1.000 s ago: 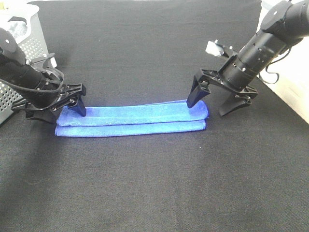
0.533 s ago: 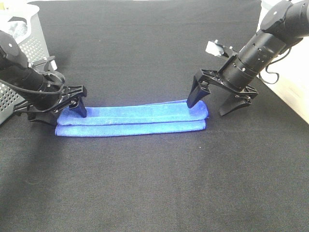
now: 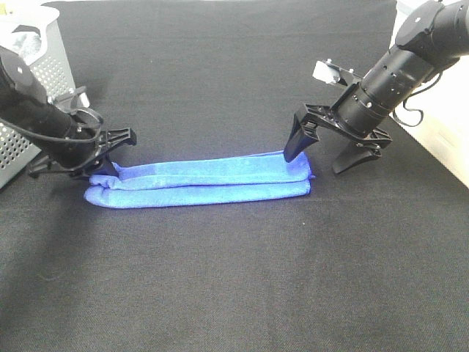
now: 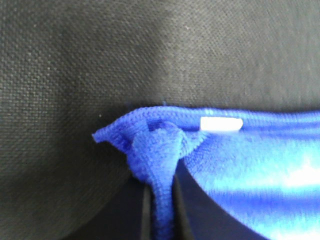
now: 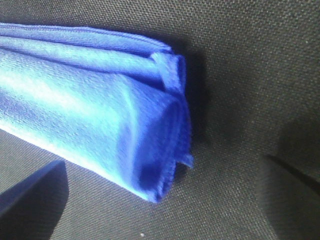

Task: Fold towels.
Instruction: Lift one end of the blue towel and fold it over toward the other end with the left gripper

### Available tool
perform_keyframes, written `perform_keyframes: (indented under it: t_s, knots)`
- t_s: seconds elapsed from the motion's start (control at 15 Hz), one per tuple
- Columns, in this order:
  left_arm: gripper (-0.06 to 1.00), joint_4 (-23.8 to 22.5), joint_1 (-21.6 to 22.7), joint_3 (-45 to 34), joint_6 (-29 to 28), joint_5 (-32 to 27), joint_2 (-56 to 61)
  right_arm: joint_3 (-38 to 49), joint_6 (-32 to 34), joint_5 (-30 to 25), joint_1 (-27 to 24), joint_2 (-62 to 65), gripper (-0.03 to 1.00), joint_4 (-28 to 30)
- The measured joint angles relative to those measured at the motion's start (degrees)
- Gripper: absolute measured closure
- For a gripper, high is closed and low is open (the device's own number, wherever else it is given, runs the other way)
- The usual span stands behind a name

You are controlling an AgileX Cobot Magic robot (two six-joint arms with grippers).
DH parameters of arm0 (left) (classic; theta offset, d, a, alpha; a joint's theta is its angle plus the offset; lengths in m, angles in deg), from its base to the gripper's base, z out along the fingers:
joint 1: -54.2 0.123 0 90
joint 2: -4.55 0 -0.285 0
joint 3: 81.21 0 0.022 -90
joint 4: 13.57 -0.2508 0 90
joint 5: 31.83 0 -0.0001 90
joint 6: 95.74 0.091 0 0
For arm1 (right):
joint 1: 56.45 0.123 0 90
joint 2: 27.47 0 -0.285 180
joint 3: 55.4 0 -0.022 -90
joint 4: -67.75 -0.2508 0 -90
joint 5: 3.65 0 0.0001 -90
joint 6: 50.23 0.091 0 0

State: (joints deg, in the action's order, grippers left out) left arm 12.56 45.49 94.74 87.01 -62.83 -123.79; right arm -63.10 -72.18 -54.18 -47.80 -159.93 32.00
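Observation:
A blue towel (image 3: 205,183) lies folded into a long narrow strip on the black tabletop. My left gripper (image 3: 102,167) is shut on the towel's left end. In the left wrist view the bunched corner (image 4: 160,150) is pinched between the two fingers, with a white label (image 4: 221,124) beside it. My right gripper (image 3: 319,160) is open and straddles the towel's right end, one finger (image 3: 293,147) on the towel's far edge and the other off to the right. The right wrist view shows that folded end (image 5: 125,115) between the spread fingers.
A white perforated basket (image 3: 40,70) stands at the far left edge, just behind my left arm. The black tabletop (image 3: 234,279) stretches in front of the towel. The table's right edge (image 3: 440,154) runs close behind my right arm.
My left gripper has closed on the towel's left end, which is now bunched and rounded instead of flat. The right gripper has stayed in place, open.

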Motion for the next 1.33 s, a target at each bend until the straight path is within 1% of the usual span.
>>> perform_keyframes:
  t_s: [0.07,0.13,0.2,0.27,0.33,0.4,0.47,0.53,0.6,0.73,0.8,0.93,1.13,1.2,1.27,1.33]
  knots:
    - [0.88,-4.7,0.0,1.8,-2.8,-2.5,1.3,0.0,0.0,0.0,0.0,0.0,0.01,0.0]
    - [0.88,-4.7,0.0,1.8,-2.8,-2.5,1.3,0.0,0.0,0.0,0.0,0.0,0.01,0.0]
    - [0.88,-9.6,0.0,4.0,-6.0,-5.6,2.6,0.0,0.1,0.0,0.0,0.0,0.01,0.0]
    - [0.88,-15.1,0.0,7.0,-9.6,-9.8,4.0,0.0,0.1,0.0,0.0,0.0,0.01,0.0]
    - [0.88,-19.0,0.0,10.0,-12.4,-14.1,4.9,0.0,0.6,-0.1,0.0,0.0,0.01,0.0]
    - [0.88,-21.0,0.0,13.4,-13.9,-18.9,5.3,0.0,1.1,-0.1,0.0,0.0,0.01,0.0]
    - [0.88,-21.0,0.0,16.1,-14.6,-22.4,5.3,0.0,1.4,-0.1,0.0,0.0,0.01,-0.1]
    - [0.88,-19.2,-1.3,19.1,-15.0,-25.6,5.3,0.0,1.5,-0.1,0.0,0.0,0.01,-0.2]
    - [0.88,-17.0,-2.9,20.3,-15.0,-26.5,5.3,0.0,1.6,-0.3,0.0,0.0,0.01,-0.3]
    - [0.88,-12.0,-7.4,22.1,-15.0,-27.3,4.5,0.0,1.6,-0.6,0.0,0.0,0.01,-0.7]
    - [0.88,-10.8,-10.0,23.3,-15.4,-27.3,3.2,0.0,1.7,-1.0,0.0,0.0,0.01,-0.8]
    - [0.88,-10.1,-14.5,26.9,-17.4,-27.3,-0.7,0.0,1.7,-1.5,0.0,0.0,0.01,-1.1]
    - [0.88,-9.9,-19.0,34.4,-21.6,-27.3,-7.7,0.0,1.7,-1.7,0.0,0.0,0.01,-1.1]
    - [0.84,-9.8,-19.8,37.0,-23.2,-27.3,-9.7,0.0,1.7,-2.0,0.0,0.0,0.01,-1.1]
    - [0.75,-9.4,-20.3,39.0,-24.5,-27.3,-11.2,0.0,1.7,-2.5,0.0,0.0,0.01,-1.2]
    - [0.58,-8.3,-20.7,40.3,-25.3,-27.3,-12.3,0.0,1.7,-3.0,0.0,0.0,0.01,-1.2]
